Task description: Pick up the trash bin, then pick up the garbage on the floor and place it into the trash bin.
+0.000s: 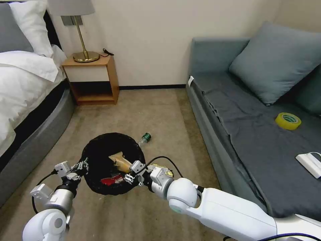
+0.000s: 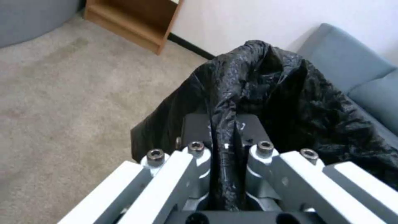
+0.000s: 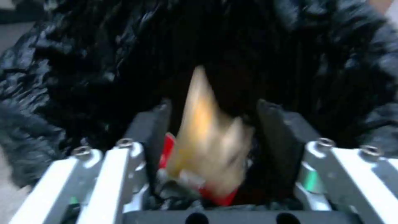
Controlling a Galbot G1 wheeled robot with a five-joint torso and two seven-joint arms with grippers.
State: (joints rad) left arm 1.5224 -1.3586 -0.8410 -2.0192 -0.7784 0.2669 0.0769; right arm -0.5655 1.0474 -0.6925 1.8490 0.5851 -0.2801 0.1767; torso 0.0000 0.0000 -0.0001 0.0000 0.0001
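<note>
Both arms are glossy white with rounded ball-like joints and grey metal wrist sections, and a thin black cable loops loosely beside each wrist. The left gripper [image 1: 81,166] and right gripper [image 1: 133,172] share one build: white-and-silver linkage bars pinned with dark hex-socket screws, ending in flat black finger pads [image 3: 273,124]. Small green accents show near the right wrist.

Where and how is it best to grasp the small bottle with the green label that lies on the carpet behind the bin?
The bottle lies on its side just beyond the trash bin, green end pointing away. Probably grip the clear body at mid-length, from above, fingers across its narrow width. The free right gripper suits; the left gripper is clamped on the bin's rim.
</note>
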